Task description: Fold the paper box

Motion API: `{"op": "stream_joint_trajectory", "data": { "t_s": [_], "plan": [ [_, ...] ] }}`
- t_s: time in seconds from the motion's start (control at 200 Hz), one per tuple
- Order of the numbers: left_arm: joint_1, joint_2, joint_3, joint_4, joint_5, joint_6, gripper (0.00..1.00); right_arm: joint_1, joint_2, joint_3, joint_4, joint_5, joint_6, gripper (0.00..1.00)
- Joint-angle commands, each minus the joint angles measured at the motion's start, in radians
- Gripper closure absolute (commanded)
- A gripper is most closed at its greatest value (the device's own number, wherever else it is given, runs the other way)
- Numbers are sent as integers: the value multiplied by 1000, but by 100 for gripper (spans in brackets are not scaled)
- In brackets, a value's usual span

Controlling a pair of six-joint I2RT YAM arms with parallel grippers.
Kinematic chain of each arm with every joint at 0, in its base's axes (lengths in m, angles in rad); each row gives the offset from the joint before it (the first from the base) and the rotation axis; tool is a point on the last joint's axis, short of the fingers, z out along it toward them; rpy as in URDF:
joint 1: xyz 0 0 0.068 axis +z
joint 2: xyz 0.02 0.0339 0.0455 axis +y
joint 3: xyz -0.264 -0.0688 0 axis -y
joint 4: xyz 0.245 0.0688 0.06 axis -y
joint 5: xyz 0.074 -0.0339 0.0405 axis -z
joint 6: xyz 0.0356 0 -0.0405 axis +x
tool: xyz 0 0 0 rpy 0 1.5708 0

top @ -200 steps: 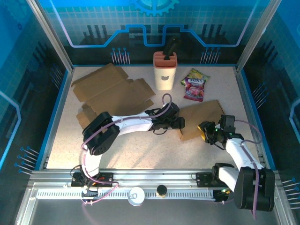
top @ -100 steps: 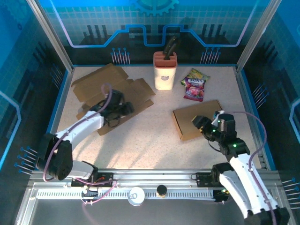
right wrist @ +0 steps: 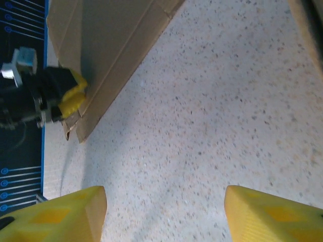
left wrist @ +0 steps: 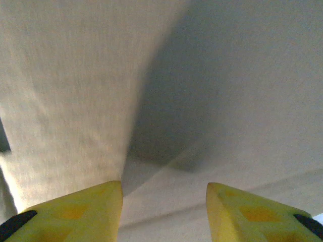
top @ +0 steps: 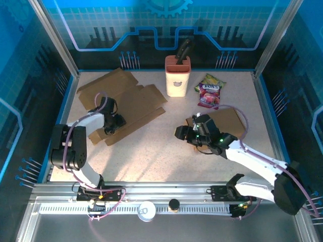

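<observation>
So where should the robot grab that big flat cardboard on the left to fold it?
Probably by its near edge flap, coming in low from the front-left. The flat cardboard lies spread on the table, so only an edge lets fingers pinch above and below. The left hand is right at that edge.

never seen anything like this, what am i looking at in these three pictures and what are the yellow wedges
These are two robot arms bolted to the near edge of a table. The wide picture comes from a fixed camera above and behind them. The other two come from a camera on each wrist, and the yellow wedges are that gripper's own fingers. On the table lie flat cardboard box blanks, a smaller cardboard piece, a cream holder with a dark handle sticking out, and snack packets. The left gripper sits low over the flat cardboard, jaws apart. The right gripper hangs open over bare table. Nothing seems to be gripped.
</observation>
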Motion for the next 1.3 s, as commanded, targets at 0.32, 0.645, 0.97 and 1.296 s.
{"op": "stream_joint_trajectory", "data": {
  "t_s": [0.32,0.645,0.97,1.296],
  "plan": [
    [-207,-310,-390,121,53,-154,54,-29,355,122,381,59,74,36],
    [-243,-378,-457,115,60,-169,55,-78,672,336,462,42,110,40],
    [-246,-382,-451,110,56,-156,55,-126,827,408,493,11,141,42],
    [-249,-378,-450,109,53,-152,55,-143,941,500,508,-45,153,47]
  ]
}}
